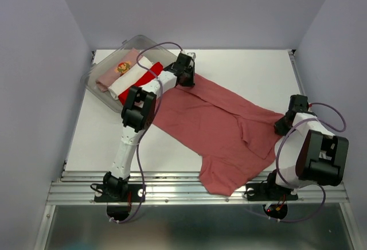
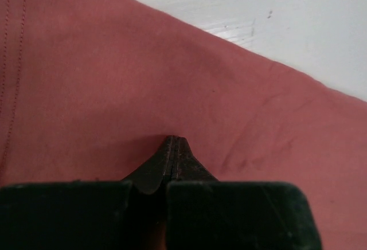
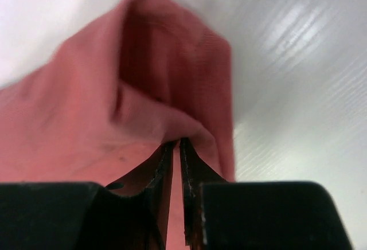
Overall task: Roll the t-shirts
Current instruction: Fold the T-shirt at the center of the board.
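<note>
A dusty brick-red t-shirt (image 1: 218, 124) lies spread diagonally across the white table. My left gripper (image 1: 188, 81) is at the shirt's far left corner. In the left wrist view the gripper (image 2: 173, 141) is shut, its tips down on the flat red cloth (image 2: 114, 72), with no cloth showing between the jaws. My right gripper (image 1: 283, 125) is at the shirt's right edge. In the right wrist view it (image 3: 176, 144) is shut on a bunched fold of the shirt (image 3: 143, 78), raised off the table. Pale pink (image 1: 117, 69), white (image 1: 132, 78) and bright red (image 1: 144, 81) bundles lie in a bin.
The clear plastic bin (image 1: 90, 81) holding the bundles stands at the back left, just beside the left arm. Grey walls close in the table on three sides. A metal rail (image 1: 172, 188) runs along the near edge, and the shirt's lower end hangs over it.
</note>
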Motion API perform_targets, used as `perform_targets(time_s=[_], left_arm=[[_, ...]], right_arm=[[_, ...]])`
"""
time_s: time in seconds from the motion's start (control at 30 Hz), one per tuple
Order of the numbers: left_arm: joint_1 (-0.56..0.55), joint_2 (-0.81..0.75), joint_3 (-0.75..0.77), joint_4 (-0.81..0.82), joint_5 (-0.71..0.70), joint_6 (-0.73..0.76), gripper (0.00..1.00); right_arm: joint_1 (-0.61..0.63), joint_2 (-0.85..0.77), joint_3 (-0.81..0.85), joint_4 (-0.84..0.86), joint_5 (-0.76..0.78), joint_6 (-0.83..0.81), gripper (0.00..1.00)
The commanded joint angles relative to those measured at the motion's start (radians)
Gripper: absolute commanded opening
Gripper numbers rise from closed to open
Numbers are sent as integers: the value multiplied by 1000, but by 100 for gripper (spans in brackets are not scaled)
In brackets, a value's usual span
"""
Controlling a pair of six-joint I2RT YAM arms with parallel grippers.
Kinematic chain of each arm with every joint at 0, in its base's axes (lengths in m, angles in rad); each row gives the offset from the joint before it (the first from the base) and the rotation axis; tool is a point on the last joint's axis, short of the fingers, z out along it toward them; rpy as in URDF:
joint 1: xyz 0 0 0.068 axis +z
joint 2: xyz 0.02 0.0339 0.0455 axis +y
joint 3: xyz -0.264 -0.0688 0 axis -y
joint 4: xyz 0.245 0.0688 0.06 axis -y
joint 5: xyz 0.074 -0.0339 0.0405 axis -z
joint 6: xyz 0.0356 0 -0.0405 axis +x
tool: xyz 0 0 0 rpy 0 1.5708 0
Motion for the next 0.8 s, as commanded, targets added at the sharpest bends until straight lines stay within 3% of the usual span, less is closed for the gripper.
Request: perform_targets(time_s=[0.0,0.13,0.43,0.57,0.73,0.77], left_arm=[[-1,-4,73,-25,-18,2,0],[-10,8,51,-24,-24,4,0],[-21,32,91,-36,-9,-6,0],[-23,7,140,-88,-22,13,0],[-14,-124,117,-117,-41,69,0],[-4,-133,122,-134,-29,76,6]], right_arm=[[-55,49,-46,98,4,-7,15],[-89,117,-37,127,39,-8,16],[-98,301,147,158,90,15,14],[-98,228,160,156,-29,2,15],[-98,39,163,127,-97,-24,23],[-89,23,171,110,-105,-30,24]])
